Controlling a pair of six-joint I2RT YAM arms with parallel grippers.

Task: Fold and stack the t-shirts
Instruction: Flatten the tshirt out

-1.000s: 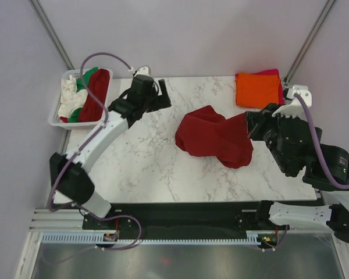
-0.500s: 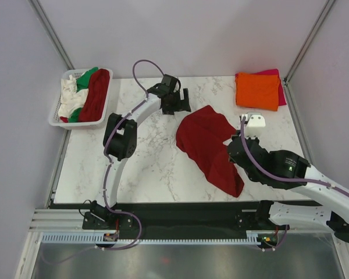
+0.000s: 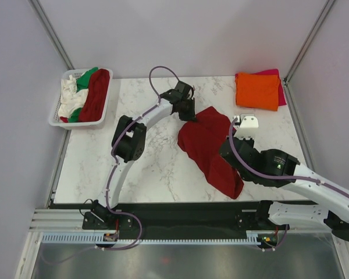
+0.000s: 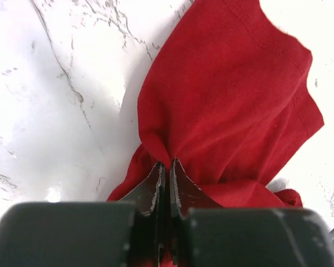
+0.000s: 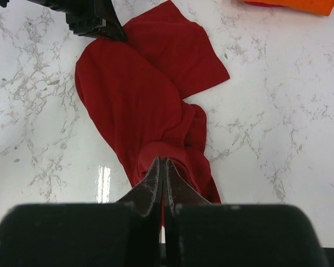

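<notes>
A dark red t-shirt [image 3: 203, 139] lies crumpled and drawn out across the middle of the marble table [image 3: 145, 168]. My left gripper [image 3: 189, 113] is at its far left edge, shut on a pinch of the red cloth [image 4: 228, 94]; the left gripper [image 4: 167, 164] shows cloth between its tips. My right gripper [image 3: 228, 158] is over the shirt's near right part, and the right gripper [image 5: 165, 160] is shut on a fold of the dark red t-shirt [image 5: 133, 94]. An orange t-shirt [image 3: 257, 90] lies folded on a magenta one [image 3: 274, 73] at the far right corner.
A white lattice basket [image 3: 53, 119] stands off the table's far left corner, holding a white shirt [image 3: 70, 96], a green one [image 3: 86, 75] and another dark red one [image 3: 96, 93]. Grey walls close in on both sides.
The left arm swung from near the basket to the shirt's far left edge and shut on it. The right arm lowered its end of the shirt toward the table.
</notes>
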